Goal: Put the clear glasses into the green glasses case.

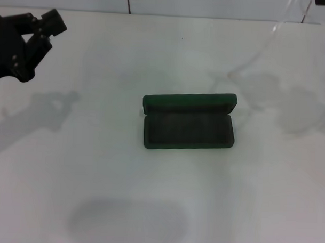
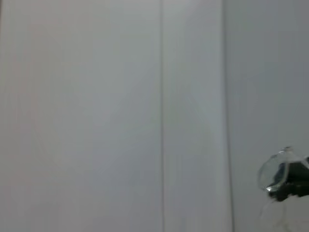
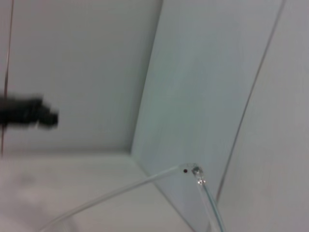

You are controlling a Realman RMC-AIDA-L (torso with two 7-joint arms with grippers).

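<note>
clear glasses (image 1: 272, 37): raised at far right, well above the table (image 1: 97, 167), carried by the right hand, which is almost out of frame, so I cannot tell its finger state | green glasses case (image 1: 188, 122): open at table centre, long axis left-right, lies near-left of glasses | left hand (image 1: 40, 32): far left, fingers closed, empty, moving.
</note>
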